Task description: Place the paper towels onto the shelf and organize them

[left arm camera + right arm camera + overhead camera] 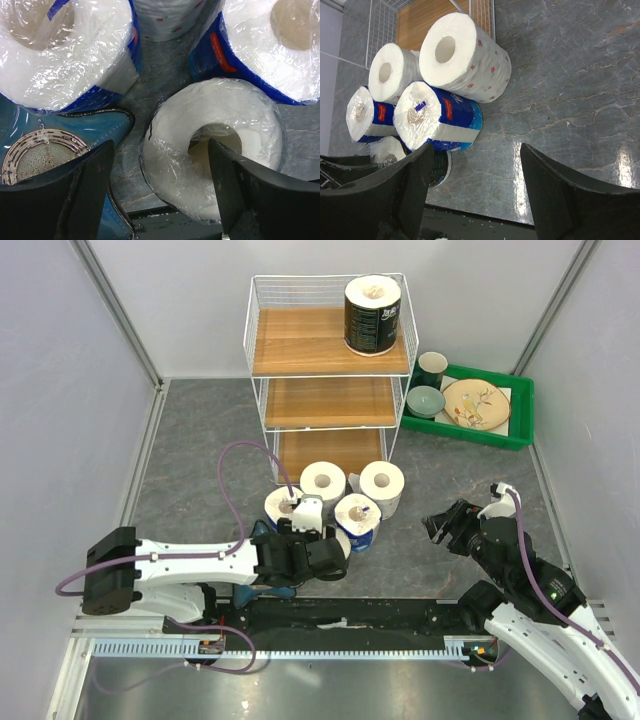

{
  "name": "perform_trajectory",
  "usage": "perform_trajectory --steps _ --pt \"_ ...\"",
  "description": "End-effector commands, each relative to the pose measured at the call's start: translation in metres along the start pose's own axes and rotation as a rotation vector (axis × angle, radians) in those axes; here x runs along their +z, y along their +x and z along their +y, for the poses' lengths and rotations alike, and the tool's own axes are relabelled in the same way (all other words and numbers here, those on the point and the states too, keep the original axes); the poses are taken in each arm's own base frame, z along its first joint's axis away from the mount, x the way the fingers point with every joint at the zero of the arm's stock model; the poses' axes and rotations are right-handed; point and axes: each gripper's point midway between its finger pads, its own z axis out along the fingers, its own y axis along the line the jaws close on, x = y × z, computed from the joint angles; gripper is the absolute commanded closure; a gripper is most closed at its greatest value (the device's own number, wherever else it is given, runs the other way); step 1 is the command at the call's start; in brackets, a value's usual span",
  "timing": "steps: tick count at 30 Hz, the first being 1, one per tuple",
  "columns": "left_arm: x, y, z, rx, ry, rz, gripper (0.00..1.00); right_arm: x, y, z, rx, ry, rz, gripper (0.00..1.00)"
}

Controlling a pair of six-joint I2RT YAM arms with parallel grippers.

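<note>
The left claw is held partly open over a wrapped roll on the bench before the shelf, nothing clamped. The right claw is open, empty. On closing, slick film could be lost, or the blue dish dragged.

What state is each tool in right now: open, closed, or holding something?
Left tool: open, straddling one wall of a paper towel roll, not clamped.
Right tool: open, holding nothing.
</note>
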Motion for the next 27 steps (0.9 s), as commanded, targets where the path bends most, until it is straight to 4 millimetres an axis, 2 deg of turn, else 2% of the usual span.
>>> perform_trajectory --steps 1,5,8,11,14,17,18,20,25,27 --pt "0.003 -0.009 -0.013 -0.018 0.015 -0.03 0.2 -0.003 -0.011 0.005 0.011 -0.013 -0.036 0.22" --pt "0.006 -0.006 -0.011 -0.015 0.008 -0.025 0.27 -0.002 -0.009 0.005 0.007 -0.011 -0.032 0.21" --pt "0.008 -0.006 -0.012 -0.015 0.013 -0.024 0.36 -0.002 -0.01 0.005 0.01 -0.014 -0.034 0.21" --pt "0.008 -0.006 -0.013 -0.013 0.021 -0.021 0.4 -0.002 -0.01 0.005 0.012 -0.014 -0.037 0.21" --pt "0.003 -0.011 -0.015 -0.02 0.044 -0.026 0.46 -0.002 -0.01 0.005 0.013 -0.013 -0.04 0.21" --pt "-0.01 -0.025 -0.016 -0.049 0.089 -0.052 0.53 -0.002 -0.011 0.004 0.017 -0.013 -0.044 0.21" --pt "-0.014 -0.028 -0.016 -0.049 0.104 -0.057 0.59 -0.003 -0.011 0.005 0.018 -0.015 -0.044 0.21" --pt "-0.029 -0.044 -0.014 -0.094 0.152 -0.09 0.64 -0.002 -0.01 0.004 0.016 -0.012 -0.044 0.21" --pt "-0.061 -0.081 -0.008 -0.137 0.234 -0.171 0.65 -0.002 -0.012 0.003 0.024 -0.007 -0.05 0.21" --pt "-0.08 -0.102 -0.006 -0.158 0.276 -0.214 0.66 -0.002 -0.011 0.004 0.023 -0.011 -0.049 0.21"
